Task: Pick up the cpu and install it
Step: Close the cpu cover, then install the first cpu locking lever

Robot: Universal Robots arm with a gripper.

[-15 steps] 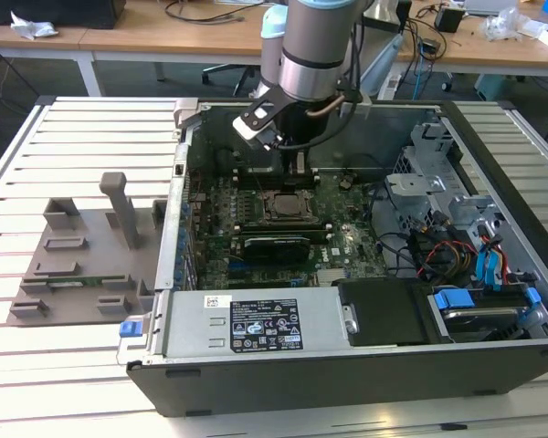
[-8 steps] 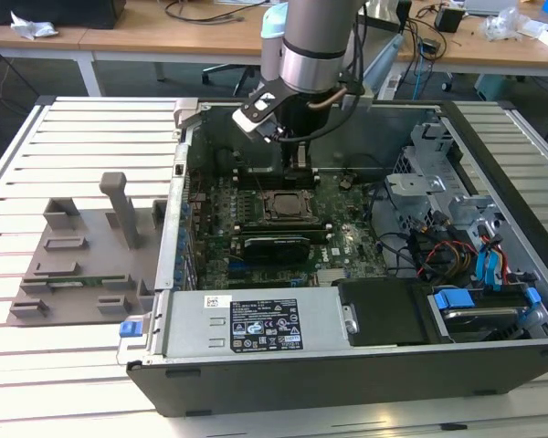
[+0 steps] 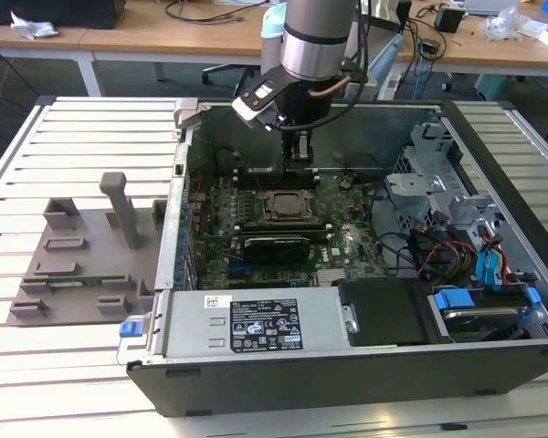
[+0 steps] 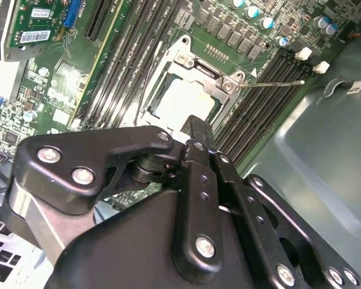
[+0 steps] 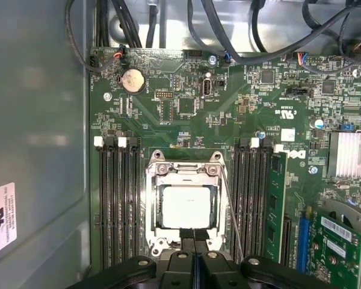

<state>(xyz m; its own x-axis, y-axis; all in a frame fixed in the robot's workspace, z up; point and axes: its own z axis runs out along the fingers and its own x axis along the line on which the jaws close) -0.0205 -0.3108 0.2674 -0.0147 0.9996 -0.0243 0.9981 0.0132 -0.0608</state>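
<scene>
Overview of an open computer case [image 3: 347, 370] lying on a slatted surface [image 3: 73, 128], with the robot arm [image 3: 315, 36] reaching down into it. In the exterior view the gripper [image 3: 298, 153] hangs above the motherboard [image 3: 338, 237], close to the dark socket frame [image 3: 286, 193] near the middle of the board. A grey fixture block [image 3: 78, 265] stands on the surface at the exterior view's left, just beside the case wall.

In the first wrist view the cpu [image 5: 186, 206] appears as a pale square lying flat inside the socket frame, enclosed by the frame on all four sides. Rows of memory slots [image 5: 117, 205] flank the frame on both sides. A thin metal lever [image 5: 231, 211] runs along one side of the frame, between it and the nearer bank of slots. A coin cell battery [image 5: 131, 79] sits on the board well apart from the socket.

The gripper is pressed together in both wrist views, its two fingers [image 5: 186, 236] meeting along a narrow seam with nothing pinched between them. The fingertips hang above the edge of the socket frame, just beside the cpu. They do not touch the frame.

In the second wrist view the cpu [image 4: 183, 102] shows beyond the fingertips, seated level in the frame.
</scene>
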